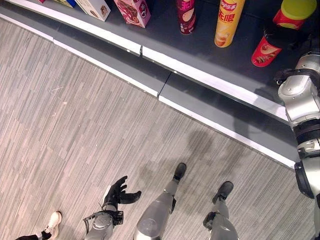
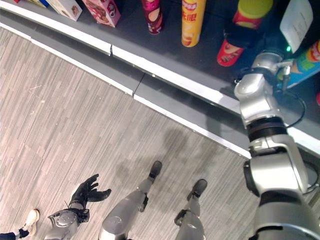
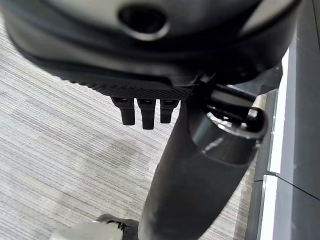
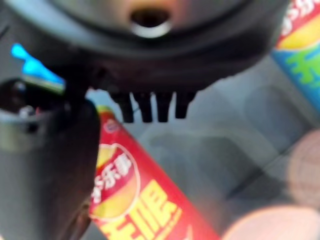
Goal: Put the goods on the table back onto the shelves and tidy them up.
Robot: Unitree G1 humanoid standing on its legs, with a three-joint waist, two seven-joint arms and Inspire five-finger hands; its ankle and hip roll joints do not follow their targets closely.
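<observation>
Right hand (image 4: pixel 150 107) up at the shelf (image 2: pixel 200 55), fingers straight and open, holding nothing. Red can (image 4: pixel 135 200) just beyond its fingertips, long axis slanting away. Left hand (image 1: pixel 119 192) low over the floor (image 1: pixel 75 125), relaxed open, far from the goods.

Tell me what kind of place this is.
Likely a shop aisle or a mock-up of one: a low dark shelf with white edging, stocked with crisp tubes and snack boxes, over wood-look flooring.
</observation>
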